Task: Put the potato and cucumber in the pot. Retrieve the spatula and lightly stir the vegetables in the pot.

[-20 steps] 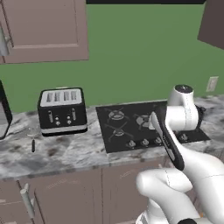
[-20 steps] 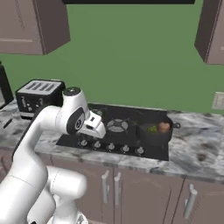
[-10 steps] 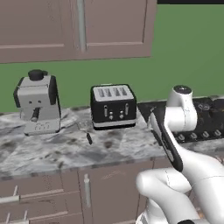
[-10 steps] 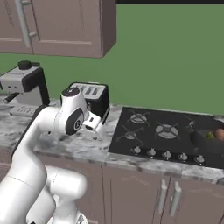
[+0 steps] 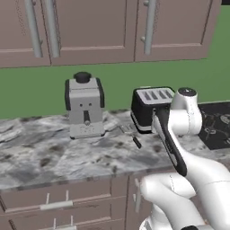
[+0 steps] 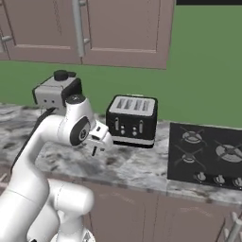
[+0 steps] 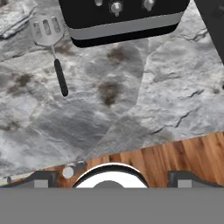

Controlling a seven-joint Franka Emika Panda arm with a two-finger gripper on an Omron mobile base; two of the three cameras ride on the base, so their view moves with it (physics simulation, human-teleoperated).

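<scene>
- A white robot arm faces a marble-patterned grey counter [image 5: 54,157], its gripper [image 6: 98,142] hanging above the counter's near edge with jaws spread wide and holding nothing
- The spatula [image 7: 53,48] lies flat on the counter just left of the black toaster [image 6: 131,120] in the hand view, slotted pale blade toward the wall, dark handle [image 5: 136,142] pointing to the near edge
- The step in hand appears to be fetching the spatula: the next move calls for swinging the hand left over the handle, lining the jaws across it, then lowering to close
- A grey coffee machine [image 5: 84,107] stands further left; the black cooktop [image 6: 208,158] sits to the right of the toaster
- Brown cabinets hang over a green wall, with drawers below the counter and a wooden floor
</scene>
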